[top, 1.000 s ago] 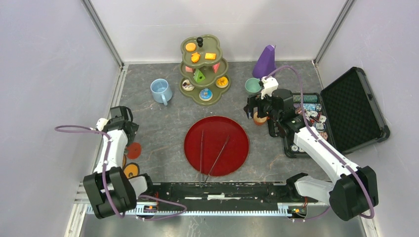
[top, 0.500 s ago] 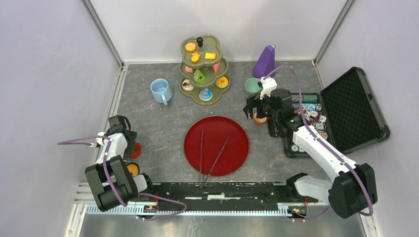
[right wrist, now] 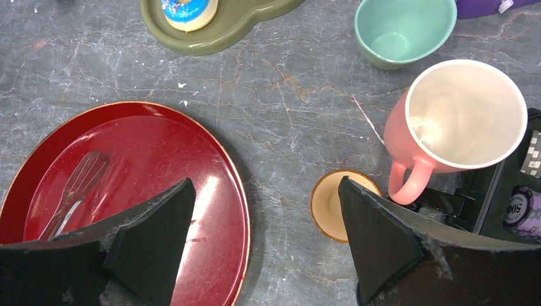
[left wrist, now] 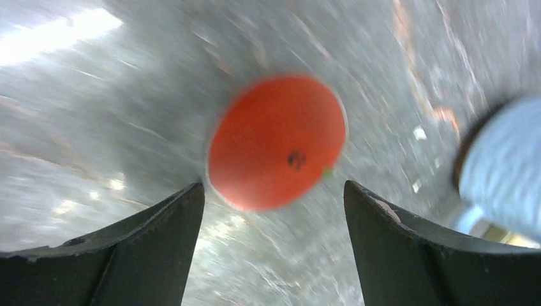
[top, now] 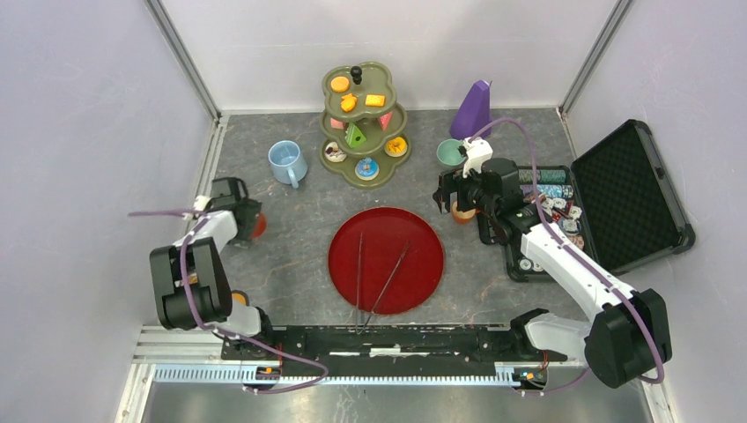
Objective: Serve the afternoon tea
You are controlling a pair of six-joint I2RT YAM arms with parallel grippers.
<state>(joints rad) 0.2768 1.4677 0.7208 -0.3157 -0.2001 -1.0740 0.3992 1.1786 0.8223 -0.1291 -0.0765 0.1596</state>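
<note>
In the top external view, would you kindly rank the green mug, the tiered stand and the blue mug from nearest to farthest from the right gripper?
1. Green mug: just beyond the right gripper, towards the back wall.
2. Tiered stand: at the back centre, to the gripper's left.
3. Blue mug: farthest, on the left side past the stand.

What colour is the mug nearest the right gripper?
Pink mug, cream inside; clearest in right wrist view.
</note>
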